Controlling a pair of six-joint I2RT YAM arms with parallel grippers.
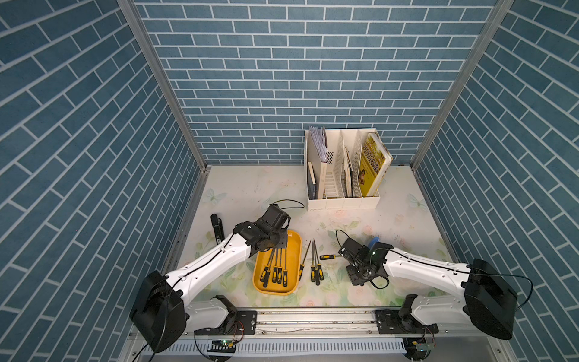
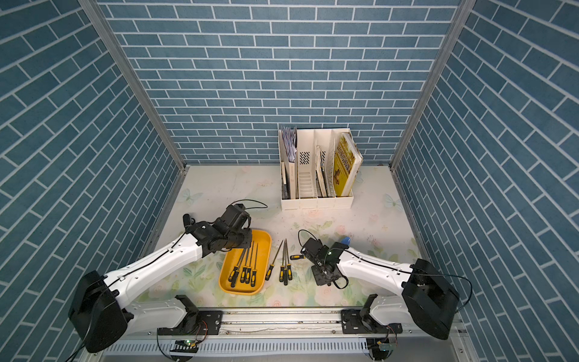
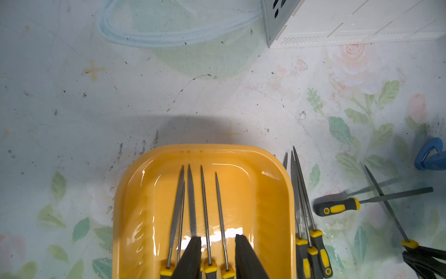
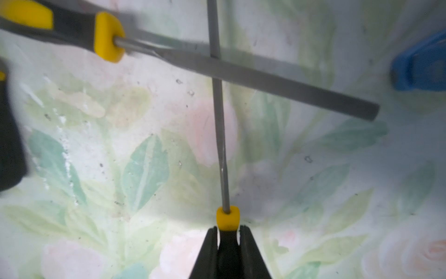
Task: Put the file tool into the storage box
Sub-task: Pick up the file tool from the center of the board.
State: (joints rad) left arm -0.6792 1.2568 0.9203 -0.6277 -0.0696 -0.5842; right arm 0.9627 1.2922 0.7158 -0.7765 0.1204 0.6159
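Tray (image 1: 294, 250) sits left of centre with the left gripper (image 3: 217, 239) hanging over it, jaws apart and gripping nothing; I'd want that arm out of the way before any drop. The right gripper (image 4: 228, 228) is clenched on the handle of a file (image 4: 220, 145) low at the table (image 1: 250, 194), well right of the tray. A loose file (image 4: 265, 82) seems to lie across its blade, so lift slowly and straight up to let it slide off, then lay the held one parallel to the others. By my count there are one organiser (image 1: 343, 200), one tray, two grippers and eleven files: five boxed files (image 3: 204, 205), four spare files (image 1: 313, 271) just beside the tray, the loose one and the held one. There is also one blue clip (image 4: 420, 67).
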